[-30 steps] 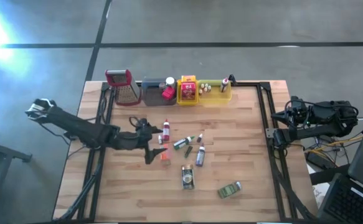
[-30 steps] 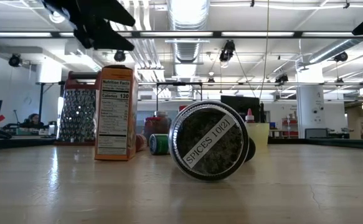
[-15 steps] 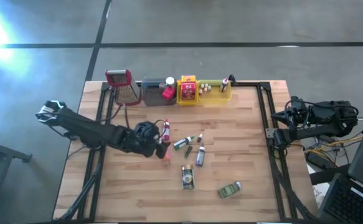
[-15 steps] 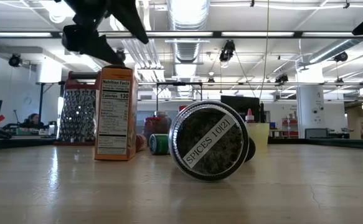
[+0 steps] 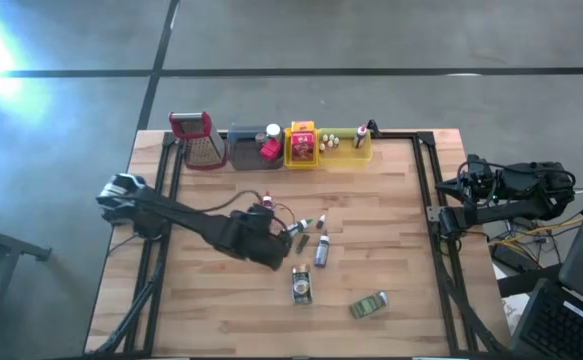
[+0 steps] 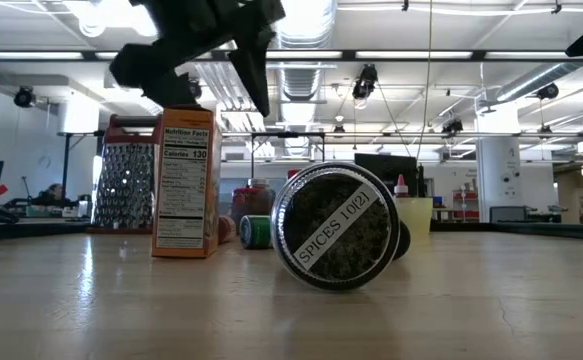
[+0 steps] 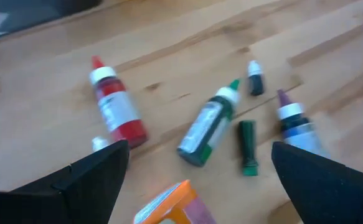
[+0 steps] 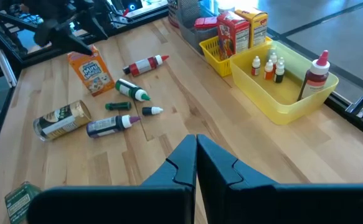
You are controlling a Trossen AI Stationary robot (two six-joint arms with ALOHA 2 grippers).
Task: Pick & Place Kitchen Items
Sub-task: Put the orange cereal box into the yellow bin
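Left hand (image 7: pixel 193 180) — fingers spread wide — hangs above the orange packet (image 7: pixel 169 205); right hand (image 8: pixel 197 155) closed.

bottles (image 5: pixel 309 232) crowded mid-table, bare wood (image 5: pixel 391 190) right, trays (image 5: pixel 301 147) along far edge

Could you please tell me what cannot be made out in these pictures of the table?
- High view: the orange box is hidden under the left gripper.
- Left wrist view: only a corner of that box shows at the picture's edge; the purple-capped bottle is blurred and partly behind a finger.
- Low view: the spice jar blocks the small bottles behind it.
- High view: labels in the yellow tray are too small to read.
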